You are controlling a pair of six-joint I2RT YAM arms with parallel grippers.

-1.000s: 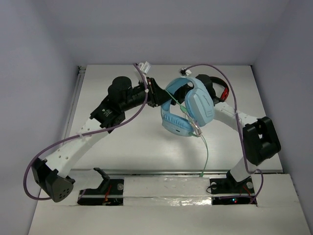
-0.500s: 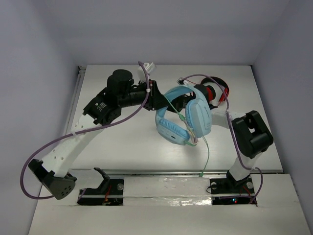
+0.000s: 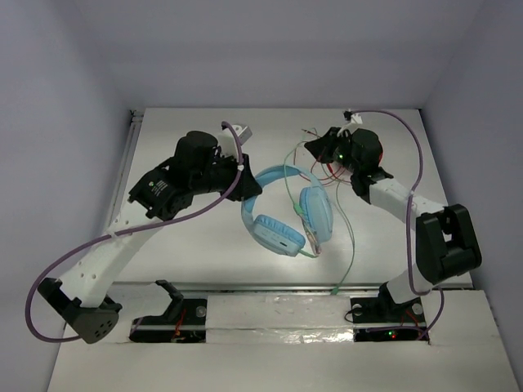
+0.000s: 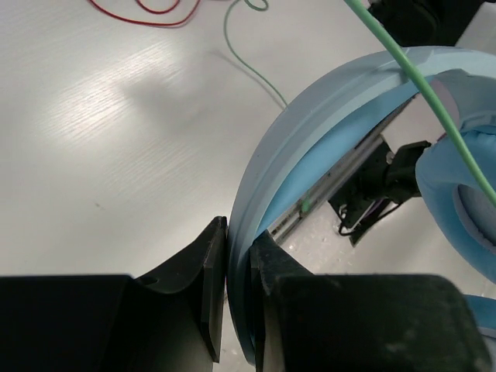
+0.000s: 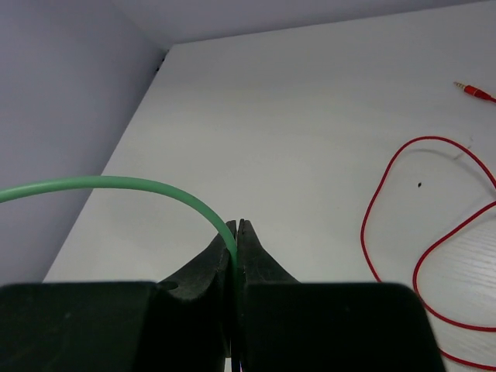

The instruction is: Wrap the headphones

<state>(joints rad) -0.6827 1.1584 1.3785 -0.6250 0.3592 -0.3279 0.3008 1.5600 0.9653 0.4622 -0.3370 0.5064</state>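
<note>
The light blue headphones [image 3: 274, 233] hang above the table, earcups down. My left gripper [image 3: 250, 186] is shut on their blue headband [image 4: 310, 116], which sits pinched between the two black fingers [image 4: 209, 263]. The pale green cable [image 3: 336, 286] loops from the earcups up to my right gripper [image 3: 315, 147], and its free end trails to the table's front edge. The right gripper [image 5: 236, 229] is shut on this cable [image 5: 116, 184], held at the back of the table. The cable also crosses the left wrist view [image 4: 418, 77] in front of an earcup [image 4: 465, 209].
A thin red cable [image 3: 331, 169] lies on the white table [image 3: 204, 253] below my right gripper. It shows in the right wrist view [image 5: 387, 232] with its plug [image 5: 473, 89]. The red-and-black headphones are mostly hidden behind the right wrist. White walls enclose the table.
My right gripper has moved from the headphones to the back of the table, drawing the green cable out. My left gripper has carried the headphones left and toward the front.
</note>
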